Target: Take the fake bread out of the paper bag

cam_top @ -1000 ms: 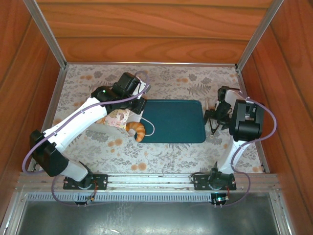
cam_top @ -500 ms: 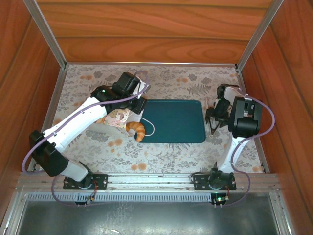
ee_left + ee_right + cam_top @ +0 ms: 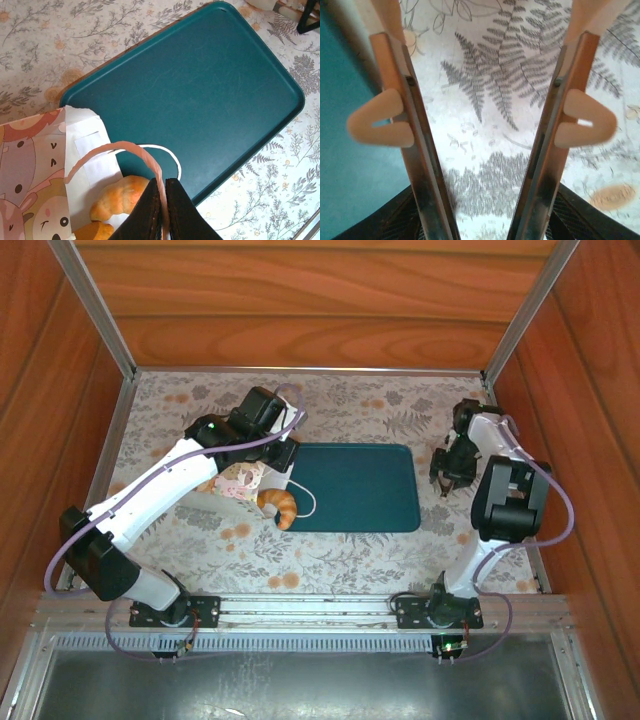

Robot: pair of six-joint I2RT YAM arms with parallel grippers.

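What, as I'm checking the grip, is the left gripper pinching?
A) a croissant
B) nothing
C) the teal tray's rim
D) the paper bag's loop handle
D: the left gripper is shut on the loop handle rising from the paper bag.

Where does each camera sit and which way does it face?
Top external: above, behind the left arm and right arm, looking down at the table.
Left wrist: looks down past the left claw, shut on the handle of the paper bag.
Right wrist: looks down at the cloth through the open right claw.
Shared: both wrist views catch the tray.
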